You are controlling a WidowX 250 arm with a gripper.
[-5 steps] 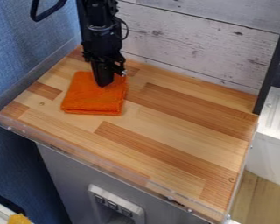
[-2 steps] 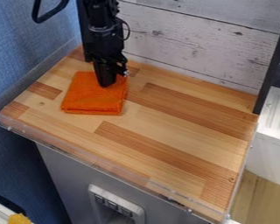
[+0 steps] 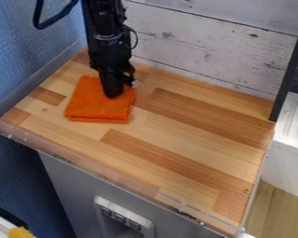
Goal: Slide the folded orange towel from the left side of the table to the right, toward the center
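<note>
Camera view: black gripper (image 3: pixel 113 93) hangs down over the orange cloth (image 3: pixel 97 110), its tip against the back half of the fabric as seen from this angle. Gripper state: cannot tell whether it is open or closed, or whether any fabric is pinched, as the dark parts merge at the tip.

Cloth: folded into a flat, roughly square pad, lying on the wooden worktop (image 3: pixel 195 151) towards its back left corner. It sits inside the left edge and well apart from the right edge. A folded side faces the front edge.

Surroundings: a clear rim (image 3: pixel 108 174) runs along the worktop's front edge, above a grey cabinet front (image 3: pixel 71 186) with a light switch panel (image 3: pixel 123 216). White wooden planks (image 3: pixel 207 46) stand behind the back edge; a blue wall (image 3: pixel 21 60) is at left. A black post (image 3: pixel 291 65) rises at the back right corner, beside a white ridged unit (image 3: pixel 294 121).
</note>
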